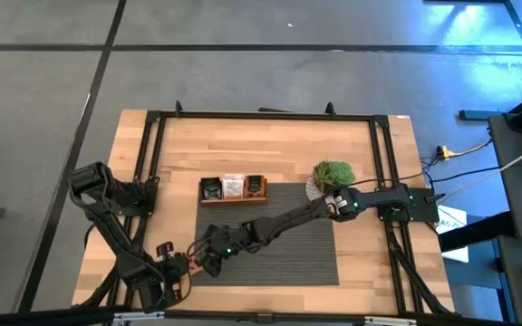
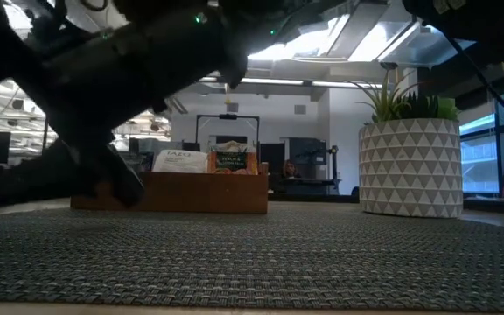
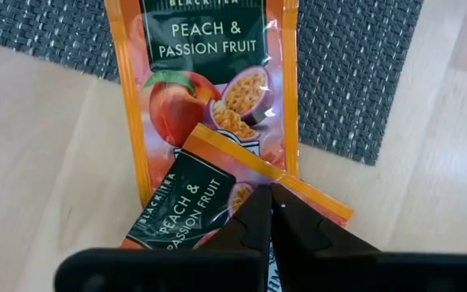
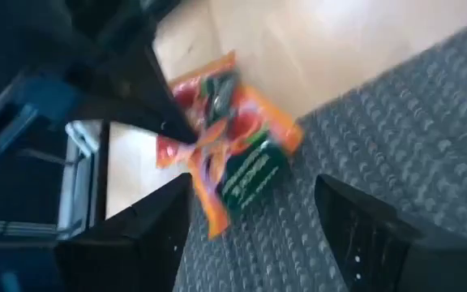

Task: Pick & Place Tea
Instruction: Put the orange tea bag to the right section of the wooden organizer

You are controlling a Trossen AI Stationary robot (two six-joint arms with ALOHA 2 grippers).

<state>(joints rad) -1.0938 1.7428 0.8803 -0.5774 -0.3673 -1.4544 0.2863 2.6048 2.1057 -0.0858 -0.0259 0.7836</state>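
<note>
Tea [image 3: 209, 89]: two orange peach sachets lie overlapped at the near-left edge of the mat [image 1: 279, 235], half on the bare tabletop [image 1: 270, 149], with more sachets already standing in the tray [image 1: 232, 190].

Your main risk is the overlap. The left end effector [image 3: 270, 212] has its fingers pressed together on the corner of the upper sachet [image 3: 217, 203], which rests on the lower one; lift it and the lower one may drag along or slide further off the mat. A corner pinch on slick foil may also slip or let the sachet swing.

Second risk: crowding. The right end effector [image 4: 254, 235] hovers just beside the same sachets, fingers spread and holding nothing. If you bring both arms in together, they could collide or knock the pair. The plant [image 1: 332, 175] stands near the right arm's reach.
</note>
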